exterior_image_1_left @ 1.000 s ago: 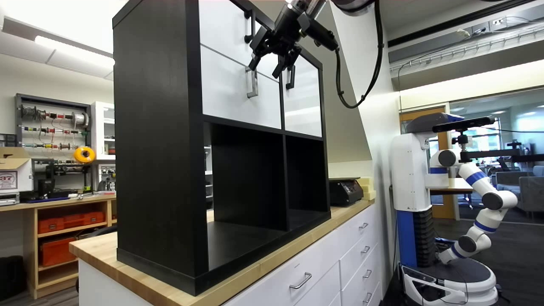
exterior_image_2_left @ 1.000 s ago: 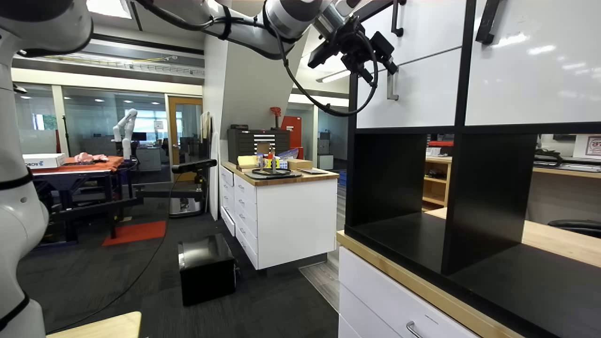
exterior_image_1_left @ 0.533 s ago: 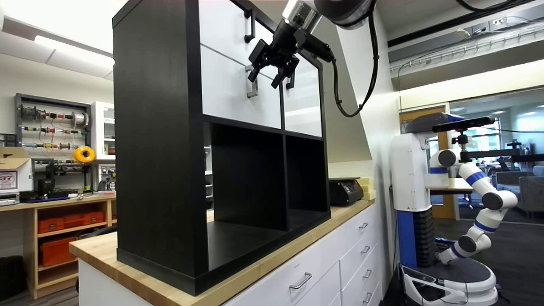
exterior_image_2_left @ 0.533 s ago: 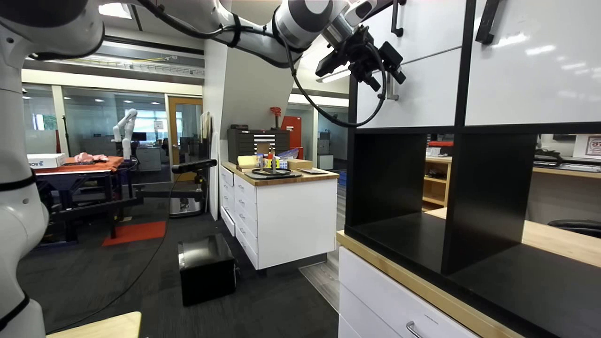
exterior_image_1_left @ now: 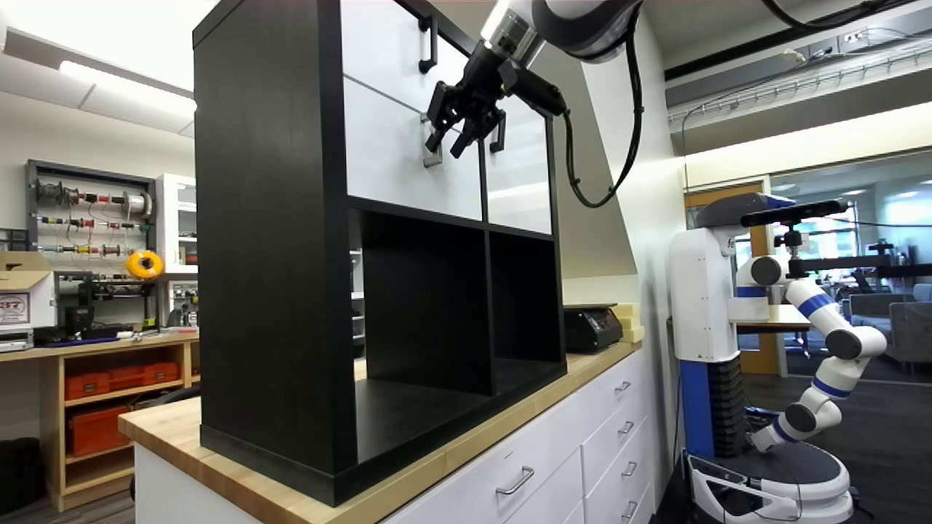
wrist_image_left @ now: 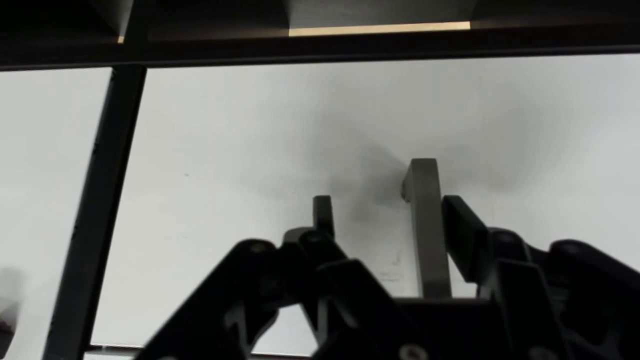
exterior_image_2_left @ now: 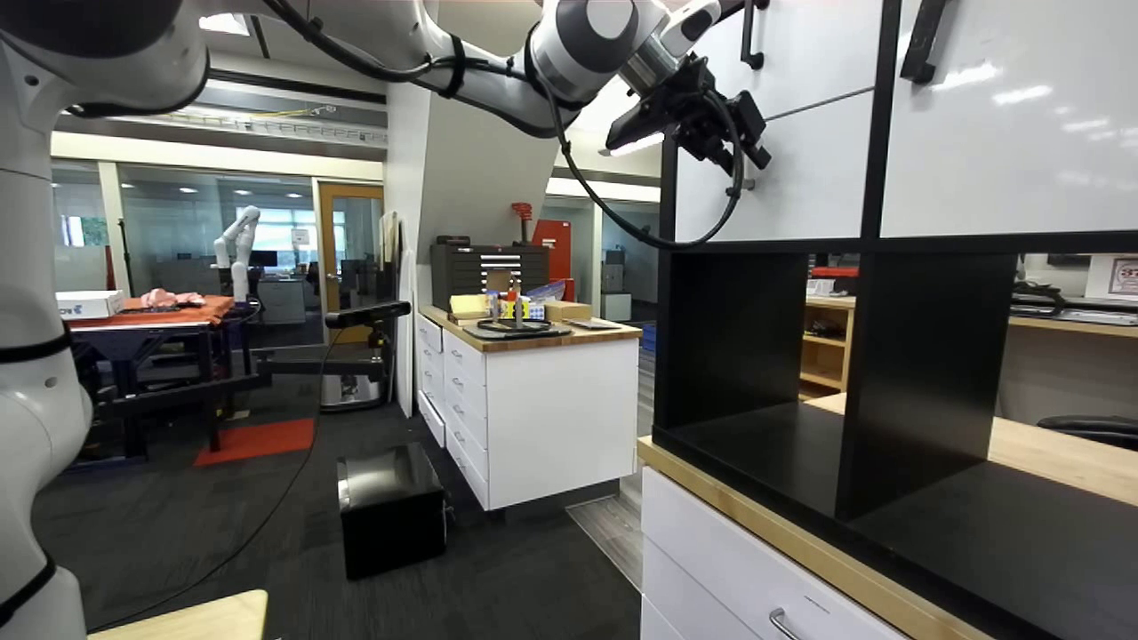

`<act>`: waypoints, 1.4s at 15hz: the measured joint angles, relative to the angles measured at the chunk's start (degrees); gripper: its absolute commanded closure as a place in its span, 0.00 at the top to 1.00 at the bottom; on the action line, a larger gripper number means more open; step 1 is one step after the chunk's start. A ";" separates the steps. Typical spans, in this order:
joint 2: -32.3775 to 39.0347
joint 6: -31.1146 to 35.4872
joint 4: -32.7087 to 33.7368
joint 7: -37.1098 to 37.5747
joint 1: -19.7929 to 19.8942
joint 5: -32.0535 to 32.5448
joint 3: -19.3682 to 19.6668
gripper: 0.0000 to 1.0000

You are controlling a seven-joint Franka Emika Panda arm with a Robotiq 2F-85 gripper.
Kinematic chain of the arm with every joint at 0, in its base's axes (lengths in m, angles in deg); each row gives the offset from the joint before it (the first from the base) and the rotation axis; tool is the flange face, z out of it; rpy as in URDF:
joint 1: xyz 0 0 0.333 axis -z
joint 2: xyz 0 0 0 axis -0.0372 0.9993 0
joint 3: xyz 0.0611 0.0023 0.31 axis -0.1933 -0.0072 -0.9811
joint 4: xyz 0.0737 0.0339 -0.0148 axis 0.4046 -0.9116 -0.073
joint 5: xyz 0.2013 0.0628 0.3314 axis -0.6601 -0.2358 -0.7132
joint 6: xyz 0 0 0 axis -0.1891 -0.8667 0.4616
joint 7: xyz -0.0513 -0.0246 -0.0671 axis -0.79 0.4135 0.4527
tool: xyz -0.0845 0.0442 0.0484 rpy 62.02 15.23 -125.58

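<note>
We see a tall black cabinet [exterior_image_1_left: 262,240] standing on the wooden worktop [exterior_image_1_left: 166,428], its base close to the worktop's front edge. Above an open compartment [exterior_image_1_left: 429,313] we note a white panel [exterior_image_1_left: 389,160]. Before this panel hangs the gripper [exterior_image_1_left: 446,143], angled downward, its fingers [wrist_image_left: 465,240] partly spread; we find nothing pinched. The grey handle [wrist_image_left: 429,230] stands out from the panel, roughly midway between its side edges, long axis upright; in the wrist view it appears in the gap between the fingertips, just beside one, though we cannot tell whether they touch.
</note>
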 measured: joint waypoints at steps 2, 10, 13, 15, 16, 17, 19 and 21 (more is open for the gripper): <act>-0.14 0.16 0.14 0.00 -0.23 0.00 -0.04 0.15; -1.43 -0.18 0.02 -0.08 -0.80 -0.03 -0.64 0.04; -1.51 -0.21 -0.04 -0.26 -0.78 -0.48 -0.61 0.04; -1.68 -0.57 -0.05 -0.91 -0.78 -1.14 -0.58 0.04; -1.88 -0.90 -0.14 -1.18 -0.78 -1.41 -0.58 0.04; -2.16 -1.20 -0.35 -1.44 -0.78 -1.65 -0.58 0.04; -3.20 -1.88 -1.20 -1.90 -0.79 -2.08 -0.60 0.04; -4.71 -2.67 -2.53 -2.40 -0.79 -2.64 -0.63 0.04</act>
